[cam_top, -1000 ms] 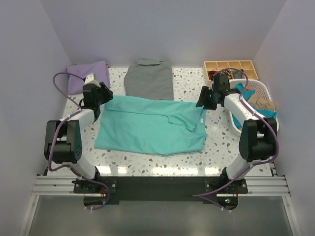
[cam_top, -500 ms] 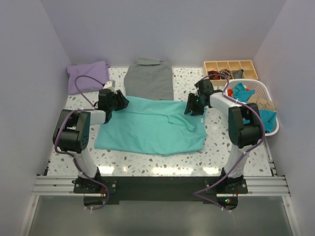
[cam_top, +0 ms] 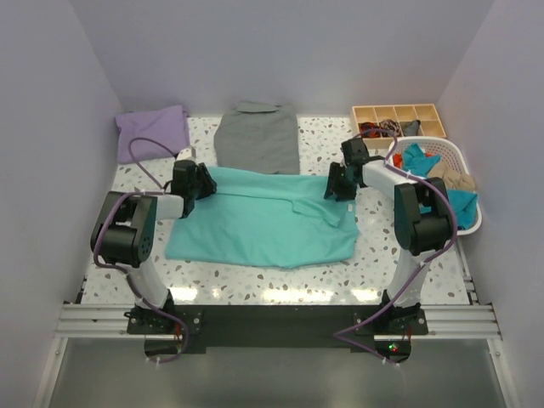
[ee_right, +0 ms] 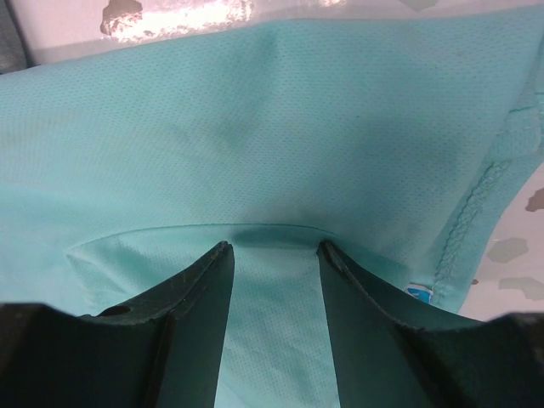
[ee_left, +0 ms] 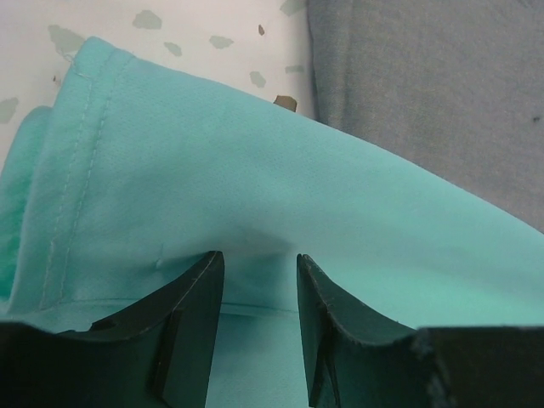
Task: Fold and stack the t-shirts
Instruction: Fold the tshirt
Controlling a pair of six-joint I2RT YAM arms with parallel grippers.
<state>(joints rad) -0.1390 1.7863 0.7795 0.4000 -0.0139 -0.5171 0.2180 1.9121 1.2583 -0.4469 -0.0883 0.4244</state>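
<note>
1. The white basket (cam_top: 448,146) at the right holds bunched cloths. The wooden tray (cam_top: 396,109) behind it holds small things.
2. The left gripper (ee_left: 259,272) and the right gripper (ee_right: 274,255) both stand half open, with their tips on the turquoise shirt (cam_top: 263,217).
3. The turquoise shirt lies flat in the middle, long side going left to right. The lavender shirt (cam_top: 153,132) sits at the upper left.

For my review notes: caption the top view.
Left gripper and right gripper rest on the turquoise t-shirt's far edge, gray shirt beyond.
</note>
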